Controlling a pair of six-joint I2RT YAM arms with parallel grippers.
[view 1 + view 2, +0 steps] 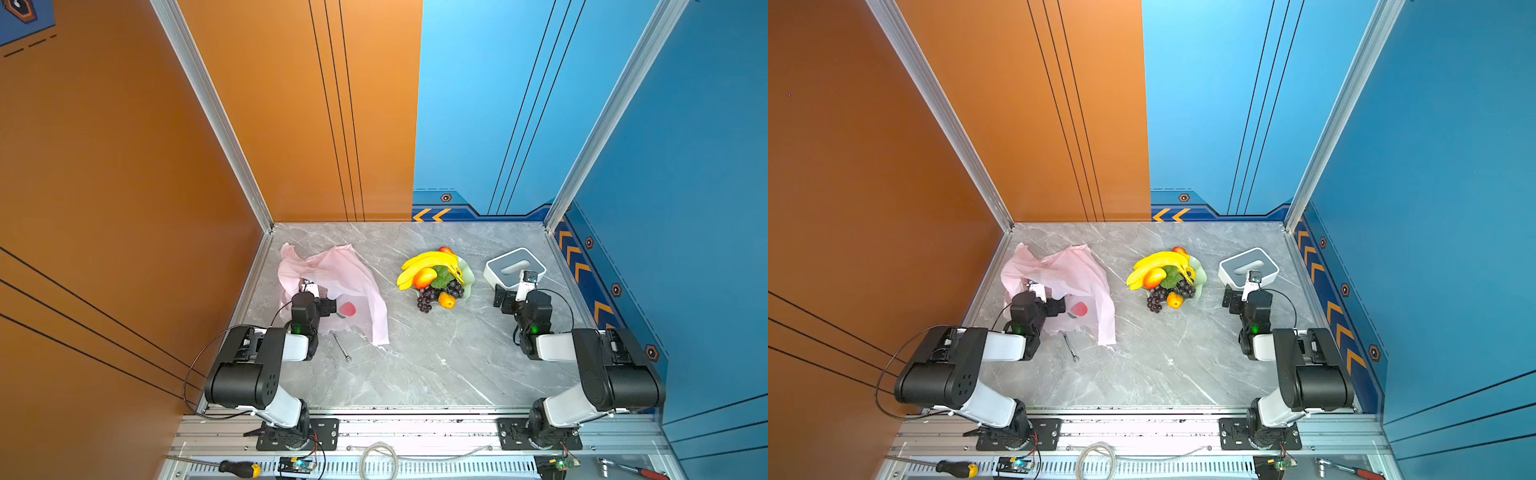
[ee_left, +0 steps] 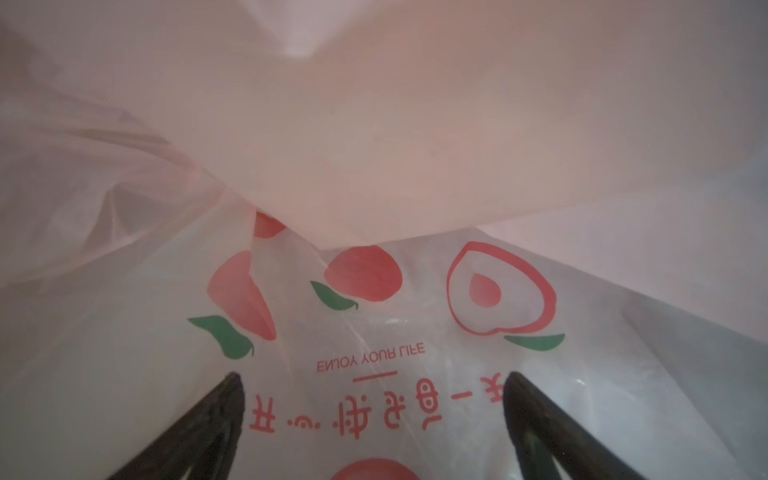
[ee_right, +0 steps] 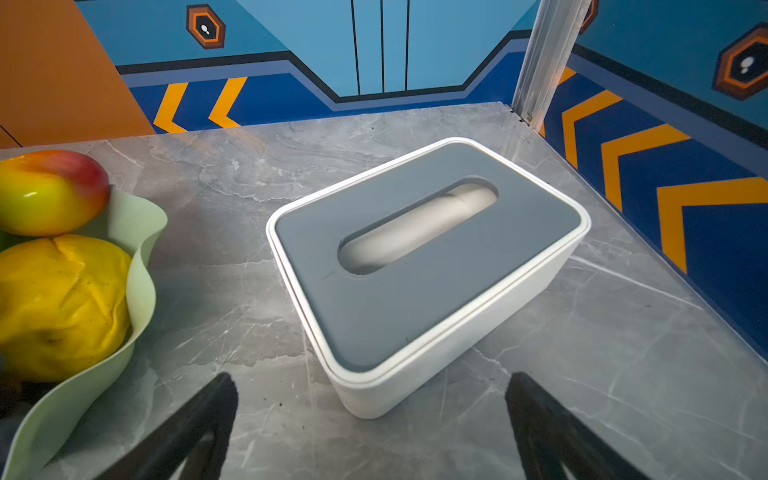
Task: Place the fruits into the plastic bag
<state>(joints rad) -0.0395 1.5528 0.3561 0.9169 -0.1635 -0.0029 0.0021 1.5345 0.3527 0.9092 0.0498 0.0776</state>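
Evidently the task has barely begun: none of the fruits (image 1: 434, 274) shows inside the plastic bag (image 1: 340, 270), so every piece is left to move.

On the near left of the table (image 1: 415, 365) a small metal tool (image 1: 341, 347) lies just beside the bag's near edge. The bag itself sprawls crumpled on the left. The left gripper (image 2: 372, 376) is in among its folds. In the left wrist view its fingers (image 2: 208, 424) stand wide apart over the printed film, with another fold hanging above them. They clamp nothing. Whether they touch the film, or have found the bag's mouth, I cannot tell.

On the right, the right gripper (image 3: 372, 376) hovers over bare table with its fingers (image 3: 199, 424) spread wide and empty, pointing at the white-and-grey box (image 3: 428, 257) without touching it.

Farther back, between bag and box, the pale green dish (image 1: 468, 276) holds the whole pile. It includes the banana bunch (image 1: 428, 259), a mango (image 1: 424, 277) and the grapes (image 1: 428, 297), which spill over its near rim.
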